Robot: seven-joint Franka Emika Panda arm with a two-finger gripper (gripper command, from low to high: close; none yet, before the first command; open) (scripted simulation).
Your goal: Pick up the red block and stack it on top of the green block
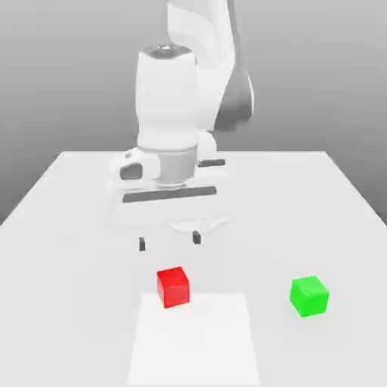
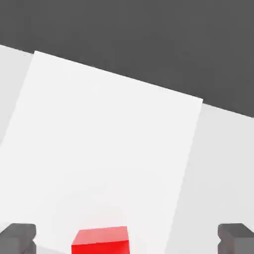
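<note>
A brighter white patch (image 1: pixel 195 340) lies on the pale table (image 1: pixel 68 204), grey backdrop apparently bare, hand (image 1: pixel 169 242) spread wide.

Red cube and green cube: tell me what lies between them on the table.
Nothing stands between them. In the exterior view, the small matte red cube and the small matte green cube are apart, with bare white table between them.

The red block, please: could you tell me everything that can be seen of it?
The red block is a small, bright red cube with plain matte faces and no markings. It sits flat and upright on the white table, at the far edge of a brighter white patch. Nothing else touches it: the open gripper hangs above and slightly behind it, and the green block stands apart toward the exterior view's right. In the hand view it lies between the fingertips.
</note>
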